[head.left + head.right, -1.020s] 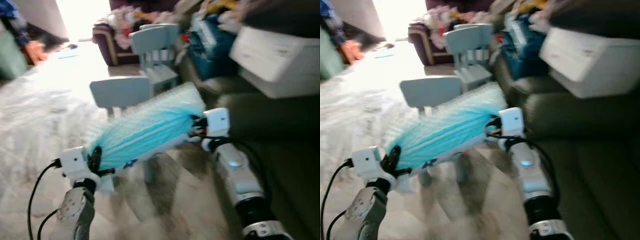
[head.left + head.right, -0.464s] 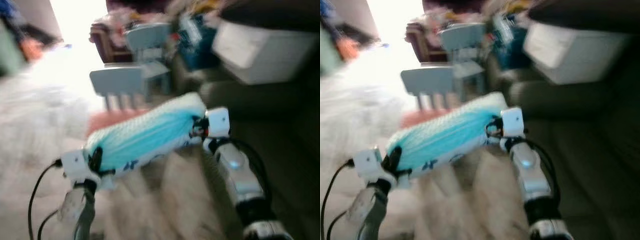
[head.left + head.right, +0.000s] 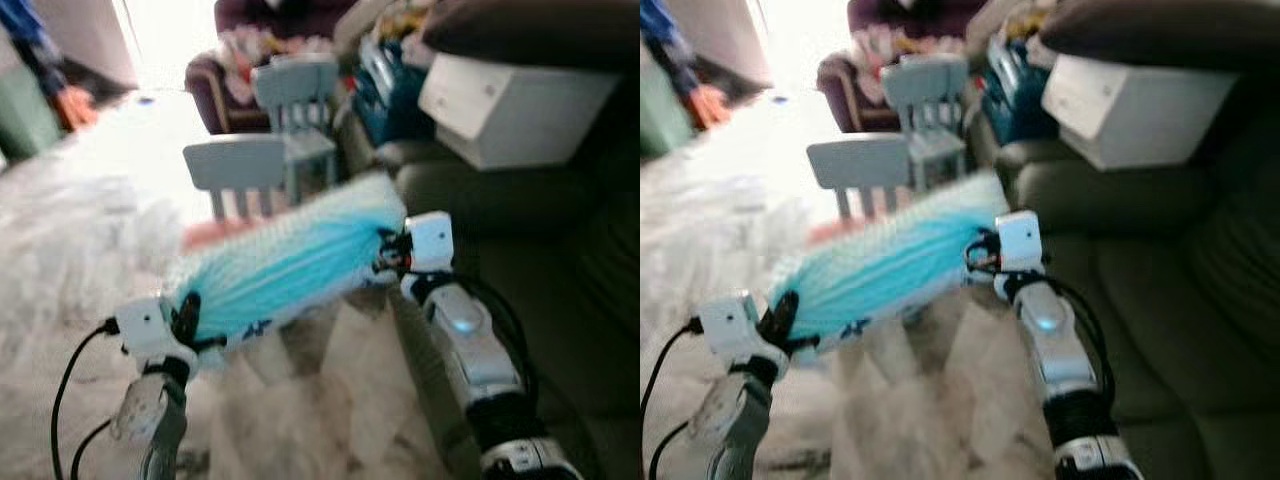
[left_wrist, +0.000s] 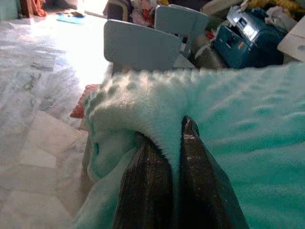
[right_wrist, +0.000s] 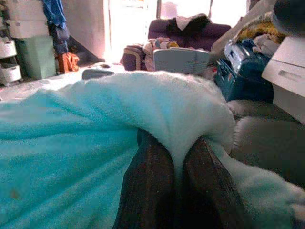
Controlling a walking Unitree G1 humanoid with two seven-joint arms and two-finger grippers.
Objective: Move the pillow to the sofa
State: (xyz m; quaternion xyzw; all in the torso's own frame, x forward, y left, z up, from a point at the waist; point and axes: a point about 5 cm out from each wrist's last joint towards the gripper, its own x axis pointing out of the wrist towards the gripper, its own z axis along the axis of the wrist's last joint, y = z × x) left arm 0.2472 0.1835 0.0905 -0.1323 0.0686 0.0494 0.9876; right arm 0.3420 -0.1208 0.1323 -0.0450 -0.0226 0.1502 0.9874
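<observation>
**Pillow carried between both grippers beside the sofa**

The left gripper (image 3: 188, 312) clamps the lower left end of the turquoise pillow (image 3: 285, 262); in the left wrist view its fingers (image 4: 147, 191) are pinched tight on a fold of the fleece. The pillow hangs in the air above the marble floor (image 3: 70, 240), tilted up toward the right. Behind it stand two pale blue child chairs (image 3: 240, 170). The right gripper (image 3: 388, 255) is clenched on the pillow's upper right end. Just to the right lies the dark sofa (image 3: 540, 260), bearing a white storage box (image 3: 505, 110).
</observation>
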